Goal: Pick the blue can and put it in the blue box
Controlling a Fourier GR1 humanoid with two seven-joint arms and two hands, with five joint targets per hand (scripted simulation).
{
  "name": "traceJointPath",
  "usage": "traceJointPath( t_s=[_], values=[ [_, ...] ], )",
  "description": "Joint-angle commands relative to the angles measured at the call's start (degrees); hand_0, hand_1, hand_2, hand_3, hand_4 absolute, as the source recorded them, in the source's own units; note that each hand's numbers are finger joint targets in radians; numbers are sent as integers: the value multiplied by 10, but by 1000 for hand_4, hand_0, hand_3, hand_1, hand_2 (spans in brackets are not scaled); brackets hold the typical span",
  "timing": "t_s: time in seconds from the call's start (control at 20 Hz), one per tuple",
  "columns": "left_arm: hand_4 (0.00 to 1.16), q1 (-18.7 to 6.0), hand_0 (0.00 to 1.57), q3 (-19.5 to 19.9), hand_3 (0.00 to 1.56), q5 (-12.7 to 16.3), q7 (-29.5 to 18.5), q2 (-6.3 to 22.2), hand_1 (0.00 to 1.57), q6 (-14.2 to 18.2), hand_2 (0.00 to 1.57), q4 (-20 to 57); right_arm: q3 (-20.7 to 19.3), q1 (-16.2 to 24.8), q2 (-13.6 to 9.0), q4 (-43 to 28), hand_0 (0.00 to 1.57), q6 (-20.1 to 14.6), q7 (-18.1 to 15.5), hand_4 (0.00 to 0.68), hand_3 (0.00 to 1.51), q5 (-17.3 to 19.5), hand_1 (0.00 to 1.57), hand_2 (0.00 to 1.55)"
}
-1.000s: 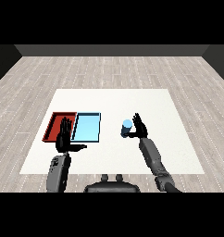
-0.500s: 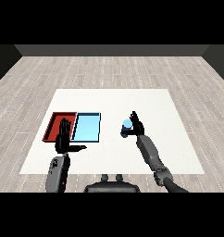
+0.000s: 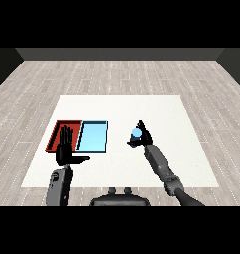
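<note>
- Can (image 3: 137,133): small, light blue, roughly round top showing; sits at the right hand (image 3: 141,137), to the right of both trays, over the table's middle.
- Only the can's upper part shows; its lower body is hidden by the hand, so no label or base detail can be read.
- Right hand: fingers mostly straight along the can's right side, thumb reaching across its near side, not yet closed round it, one finger sticking up past it; the grey forearm runs back to the lower right.
- Whether the can touches the table (image 3: 161,111) or is lifted: can't tell from this view.
- Blue tray (image 3: 93,136): light blue, dark rim, lies left of the can with a strip of bare white table between them. Nothing visible inside it.
- Red tray (image 3: 56,135): touching the blue tray's left side, near the table's left edge.
- Left hand (image 3: 65,151): fingers straight and upright, thumb out to the right, holding nothing; it overlaps the red tray's near part and sits just beside the blue tray's near-left corner.
- Room: open white surface behind, right of, and in front of the can; right edge well apart from the hand.
- Table's near edge lies close to the left hand; wood floor (image 3: 117,74) beyond all edges.
</note>
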Motion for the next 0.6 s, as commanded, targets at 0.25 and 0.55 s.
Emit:
traceJointPath(
  t_s=[0.25, 0.55],
  values=[
    [0, -9, 0, 12, 0, 0, -37, 4, 0, -14, 0, 43, -4, -57, 2, 88, 0, -1, -30, 0, 0, -7, 0, 0],
    [0, 8, 0, -4, 0, -3, -12, -8, 0, 1, 0, -4, 27, -66, 6, 75, 1530, -89, 5, 582, 1452, -13, 1530, 1486]
  ],
)
